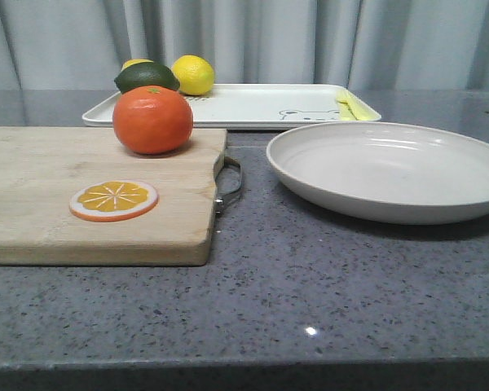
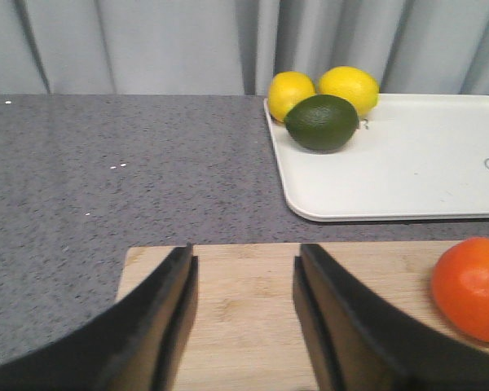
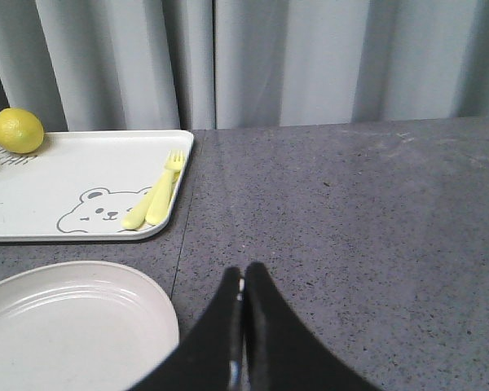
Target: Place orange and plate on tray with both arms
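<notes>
The orange (image 1: 152, 119) sits on the far part of the wooden cutting board (image 1: 33, 195); it also shows in the left wrist view (image 2: 470, 288). The off-white plate (image 1: 391, 169) lies on the counter to the right of the board, and its rim shows in the right wrist view (image 3: 69, 326). The white tray (image 1: 244, 106) with a bear face lies behind both, seen too in the left wrist view (image 2: 407, 163) and the right wrist view (image 3: 65, 183). My left gripper (image 2: 244, 259) is open and empty above the board, to the left of the orange. My right gripper (image 3: 244, 273) is shut and empty, just right of the plate.
On the tray lie two yellow lemons (image 1: 193, 74), a dark green lime (image 1: 147, 77) and yellow cutlery (image 1: 345, 106). A flat orange slice (image 1: 114, 200) lies on the board. The board has a metal handle (image 1: 231, 186) facing the plate. A grey curtain hangs behind the counter.
</notes>
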